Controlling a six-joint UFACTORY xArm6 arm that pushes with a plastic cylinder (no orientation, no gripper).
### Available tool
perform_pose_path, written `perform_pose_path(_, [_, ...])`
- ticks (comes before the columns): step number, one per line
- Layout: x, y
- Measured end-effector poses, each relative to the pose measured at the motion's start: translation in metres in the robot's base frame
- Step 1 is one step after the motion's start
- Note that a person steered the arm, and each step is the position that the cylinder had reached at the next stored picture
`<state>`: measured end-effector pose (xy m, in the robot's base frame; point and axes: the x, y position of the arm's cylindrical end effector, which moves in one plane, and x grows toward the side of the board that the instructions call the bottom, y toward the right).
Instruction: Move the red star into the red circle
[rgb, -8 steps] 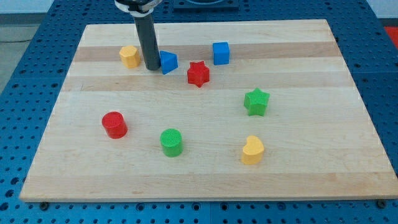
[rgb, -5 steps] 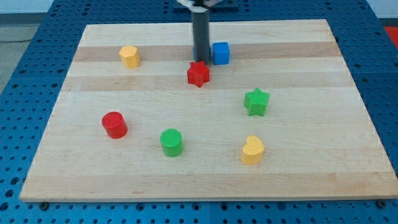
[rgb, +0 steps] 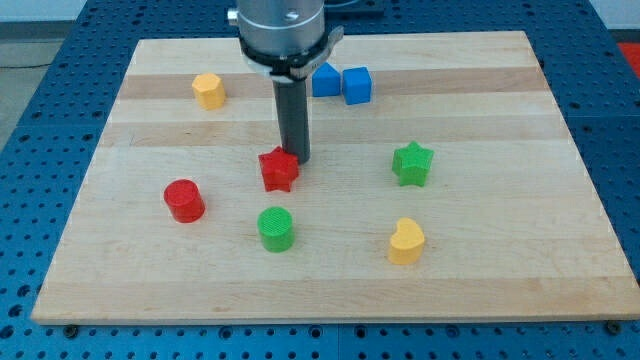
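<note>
The red star lies near the middle of the wooden board. My tip touches the star's upper right side. The red circle, a short red cylinder, stands to the lower left of the star, about a hundred pixels away. The dark rod rises from the tip up to the arm's grey housing at the view's top.
A green cylinder stands just below the star. A yellow hexagon block is at the upper left. Two blue blocks sit side by side near the top. A green star and a yellow heart are at the right.
My tip swept right, pushing the blue block up to beside the blue cube, then came toward the viewer behind the red star. The star has slid down and to the left.
</note>
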<state>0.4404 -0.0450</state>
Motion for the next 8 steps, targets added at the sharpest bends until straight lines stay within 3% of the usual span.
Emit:
perform_pose_path(1, [0.028, 0.038])
perform_pose_path(2, [0.035, 0.018])
perform_pose_path(3, [0.024, -0.038])
perform_pose_path(4, [0.018, -0.057])
perform_pose_path(5, [-0.017, -0.036])
perform_pose_path(6, [-0.027, -0.065])
perform_pose_path(8, [0.020, -0.113])
